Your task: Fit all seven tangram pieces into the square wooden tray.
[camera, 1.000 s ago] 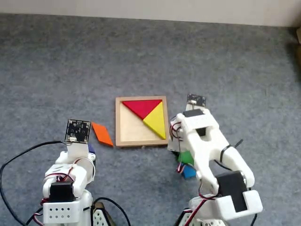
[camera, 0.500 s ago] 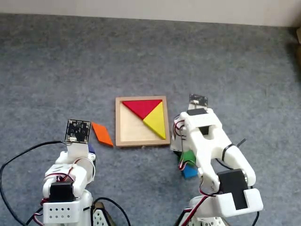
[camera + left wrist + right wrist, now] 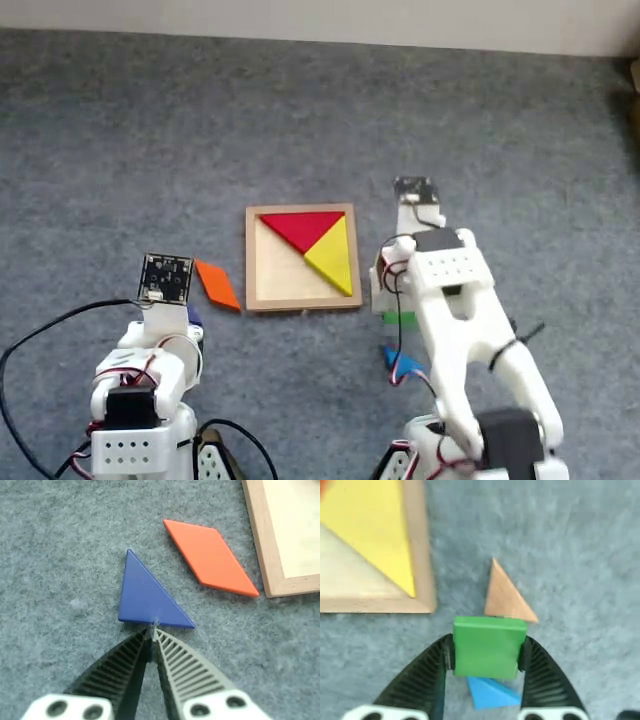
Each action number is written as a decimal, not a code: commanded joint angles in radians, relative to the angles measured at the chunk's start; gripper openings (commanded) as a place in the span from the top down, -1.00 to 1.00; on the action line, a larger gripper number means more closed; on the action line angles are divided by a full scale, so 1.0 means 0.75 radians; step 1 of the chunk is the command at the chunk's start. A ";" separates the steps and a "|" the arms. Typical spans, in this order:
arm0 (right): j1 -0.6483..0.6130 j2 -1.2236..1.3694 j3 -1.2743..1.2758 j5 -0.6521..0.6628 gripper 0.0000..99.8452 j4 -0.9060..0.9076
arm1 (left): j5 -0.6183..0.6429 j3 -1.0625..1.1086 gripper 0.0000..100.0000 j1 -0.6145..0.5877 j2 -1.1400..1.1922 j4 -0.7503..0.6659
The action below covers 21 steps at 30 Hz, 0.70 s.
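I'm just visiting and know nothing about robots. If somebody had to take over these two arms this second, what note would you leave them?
Right gripper: shut on the green square, beside the tray.
Left gripper: shut, holding nothing, tips at the dark blue triangle's edge.
In the tray: red triangle and yellow triangle.
On the carpet: orange parallelogram and dark blue triangle on the left arm's side; tan triangle and light blue triangle by the right gripper.
Done: two of seven pieces.
Left: the other five, probably the green square first.
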 commanded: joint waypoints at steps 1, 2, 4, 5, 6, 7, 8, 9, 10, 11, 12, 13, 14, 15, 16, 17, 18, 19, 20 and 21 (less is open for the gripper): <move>-0.064 -0.152 -0.071 0.131 0.86 -0.021 | 0.012 0.028 0.95 -0.011 -0.001 0.004; -0.099 -0.163 -0.071 0.174 0.86 -0.034 | 0.012 0.028 0.95 -0.011 -0.001 0.004; -0.179 -0.165 -0.071 0.266 0.86 -0.062 | 0.012 0.028 0.95 -0.011 -0.001 0.004; -0.216 -0.163 -0.069 0.307 0.86 -0.091 | 0.012 0.028 0.95 -0.011 -0.001 0.004; -0.251 -0.163 -0.064 0.344 0.86 -0.130 | 0.012 0.028 0.95 -0.011 -0.001 0.004; -0.279 -0.163 -0.062 0.376 0.86 -0.175 | 0.012 0.028 0.95 -0.011 -0.001 0.004; -0.306 -0.163 -0.062 0.403 0.86 -0.230 | 0.012 0.028 0.95 -0.011 -0.001 0.004; -0.326 -0.163 -0.062 0.426 0.86 -0.287 | 0.012 0.028 0.95 -0.011 -0.001 0.004; -0.349 -0.163 -0.062 0.450 0.86 -0.351 | 0.012 0.028 0.95 -0.011 -0.001 0.004; -0.373 -0.163 -0.062 0.473 0.86 -0.410 | 0.012 0.028 0.95 -0.011 -0.001 0.004; -0.402 -0.163 -0.060 0.495 0.86 -0.463 | 0.012 0.028 0.95 -0.011 -0.001 0.004; -0.433 -0.161 -0.058 0.516 0.86 -0.515 | 0.012 0.028 0.95 -0.011 -0.001 0.004; -0.465 -0.154 -0.058 0.530 0.86 -0.553 | 0.012 0.028 0.95 -0.011 -0.001 0.004; -0.494 -0.134 -0.058 0.536 0.86 -0.582 | 0.012 0.028 0.95 -0.011 -0.001 0.004; -0.517 -0.105 -0.060 0.536 0.86 -0.607 | 0.012 0.028 0.95 -0.011 -0.001 0.004; -0.539 -0.069 -0.066 0.534 0.86 -0.629 | 0.012 0.028 0.95 -0.011 -0.001 0.004; -0.553 -0.026 -0.069 0.534 0.86 -0.652 | 0.012 0.028 0.95 -0.011 -0.001 0.004; -0.566 0.019 -0.069 0.534 0.86 -0.678 | 0.012 0.028 0.95 -0.011 -0.001 0.004; -0.578 0.069 -0.069 0.534 0.86 -0.705 | 0.012 0.028 0.95 -0.011 -0.001 0.004; -0.584 0.116 -0.069 0.534 0.86 -0.727 | 0.012 0.028 0.95 -0.011 -0.001 0.004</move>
